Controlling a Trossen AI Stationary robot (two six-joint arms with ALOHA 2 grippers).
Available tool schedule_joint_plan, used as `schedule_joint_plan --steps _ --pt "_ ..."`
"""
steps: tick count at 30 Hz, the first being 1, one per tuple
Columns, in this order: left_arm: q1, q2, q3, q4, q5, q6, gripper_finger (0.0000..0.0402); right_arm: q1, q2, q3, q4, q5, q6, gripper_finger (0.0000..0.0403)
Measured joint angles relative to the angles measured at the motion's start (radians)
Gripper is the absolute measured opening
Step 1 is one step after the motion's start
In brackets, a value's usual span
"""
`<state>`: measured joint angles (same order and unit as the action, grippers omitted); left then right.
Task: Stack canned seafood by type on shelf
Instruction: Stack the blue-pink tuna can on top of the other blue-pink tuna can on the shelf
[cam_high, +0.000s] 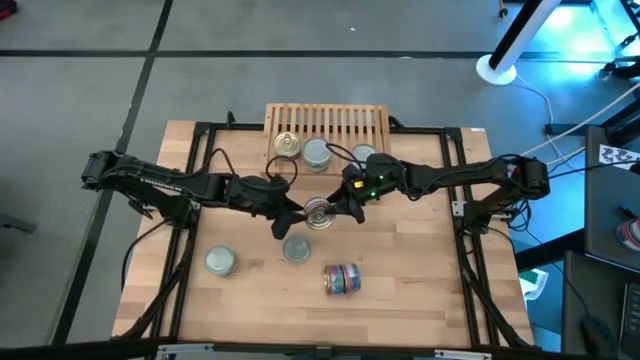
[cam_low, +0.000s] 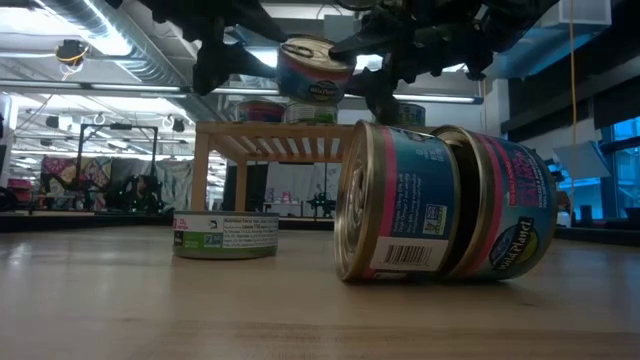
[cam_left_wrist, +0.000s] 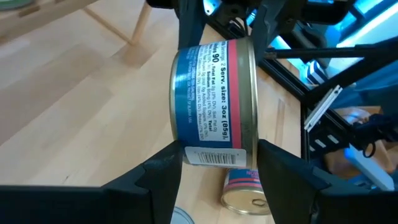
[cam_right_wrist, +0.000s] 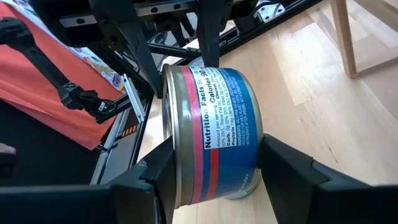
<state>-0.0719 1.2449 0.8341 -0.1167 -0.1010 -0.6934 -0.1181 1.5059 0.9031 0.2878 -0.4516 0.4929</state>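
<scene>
A blue-and-red labelled tin (cam_high: 318, 212) hangs in the air in front of the shelf (cam_high: 340, 122), between both grippers. My left gripper (cam_high: 300, 216) reaches it from the left and my right gripper (cam_high: 336, 208) from the right, each shut on it. The low view shows the tin (cam_low: 315, 70) high above the table, slightly tilted. Three tins (cam_high: 316, 155) stand on the slatted shelf top. On the table stand a grey tin (cam_high: 220, 261) and a green-sided tin (cam_high: 296, 249). Two blue-red tins (cam_high: 343, 279) lie on their sides. My left gripper pinches the tin (cam_left_wrist: 211, 93) across its two flat ends, near the rim (cam_left_wrist: 245, 146) closest to my wrist, coming level from the table's left. The fingers (cam_left_wrist: 163, 171) take only that edge. The tin is lifted clear. My right gripper pinches the same tin (cam_right_wrist: 214, 130) across its flat ends from the opposite side, level from the table's right. Its fingers (cam_right_wrist: 280, 165) lie beside the rim (cam_right_wrist: 180, 168), and the tin reaches well back between them.
The shelf (cam_low: 270, 140) stands at the table's far edge, behind the grippers. The green-sided tin (cam_low: 225, 233) and the two tins lying on their sides (cam_low: 440, 205) sit on the near half of the table. Bare wood lies to the left and right of them.
</scene>
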Motion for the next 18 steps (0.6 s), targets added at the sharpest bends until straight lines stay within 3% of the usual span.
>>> schedule_joint_plan --steps 18 --pt "0.000 0.000 -0.001 0.021 0.002 0.051 0.0196 0.000 0.000 0.000 -0.001 -0.013 -0.001 0.0186"
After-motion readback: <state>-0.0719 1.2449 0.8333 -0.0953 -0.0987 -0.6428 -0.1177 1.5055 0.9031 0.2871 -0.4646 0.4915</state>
